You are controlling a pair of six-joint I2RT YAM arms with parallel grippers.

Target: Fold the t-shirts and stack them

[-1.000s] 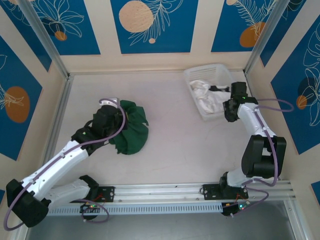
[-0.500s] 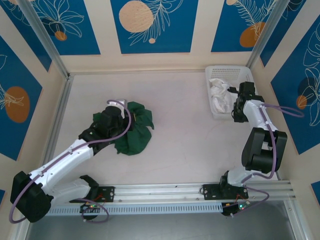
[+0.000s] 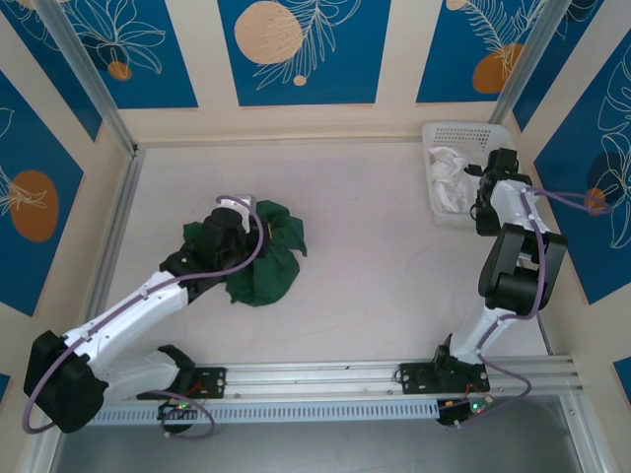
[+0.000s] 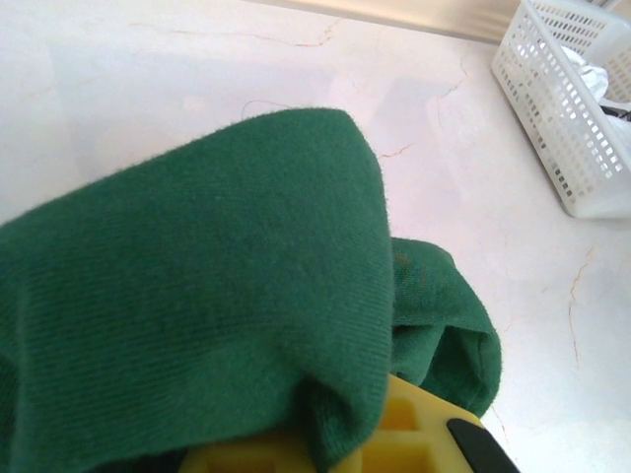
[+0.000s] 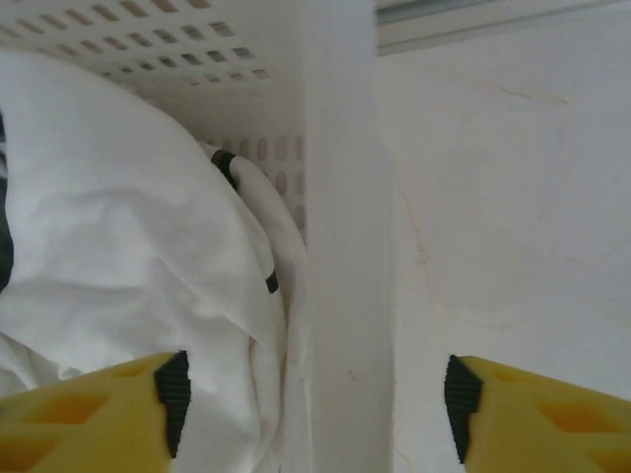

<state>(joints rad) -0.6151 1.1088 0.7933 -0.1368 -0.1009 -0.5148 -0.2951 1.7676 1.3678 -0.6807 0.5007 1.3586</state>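
Observation:
The dark green t-shirt (image 3: pixel 264 258) lies bunched on the table left of centre. My left gripper (image 3: pixel 237 225) is over its middle, shut on a fold of the green t-shirt (image 4: pixel 197 296) that drapes over the yellow fingers (image 4: pixel 409 439). The white t-shirt (image 3: pixel 450 179) with small dark marks is crumpled inside the white lattice basket (image 3: pixel 455 132) at the back right. My right gripper (image 5: pixel 315 404) is open, its black pads astride the basket's wall (image 5: pixel 340 246), one pad against the white t-shirt (image 5: pixel 118 246) and the other over the table.
The basket (image 4: pixel 577 118) stands against the back right corner, close to the metal wall rails. Bare pale table (image 3: pixel 385 256) stretches between the green shirt and the basket. Both arm bases are bolted to the rail along the near edge.
The basket has slid right and back into the corner with my right gripper, which has now opened off its wall. My left gripper has shifted slightly right with the green shirt.

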